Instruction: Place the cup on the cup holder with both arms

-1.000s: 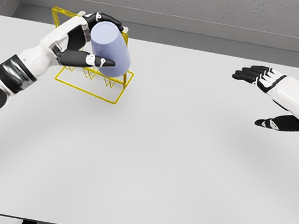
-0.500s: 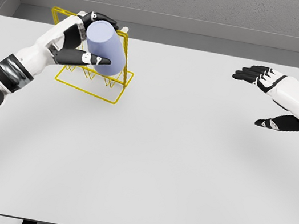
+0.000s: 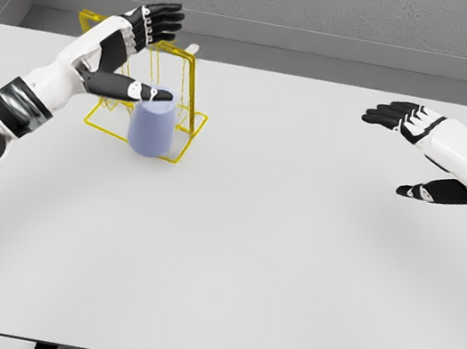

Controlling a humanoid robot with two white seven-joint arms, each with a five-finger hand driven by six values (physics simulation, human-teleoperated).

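A pale blue cup (image 3: 151,128) stands upside down on the base of the yellow wire cup holder (image 3: 192,111) at the table's far left. My left hand (image 3: 141,54) hovers just above and behind the cup with fingers spread, holding nothing; its thumb reaches over the cup's top. My right hand (image 3: 414,152) floats open over the right side of the table, far from the cup.
The white table (image 3: 247,249) spreads wide in front of me. A grey wall (image 3: 291,4) closes off the far edge behind the holder.
The left hand has let go of the cup. The cup dropped from the hand down onto the holder's base, and the fingers spread and rose. The right arm stayed still.
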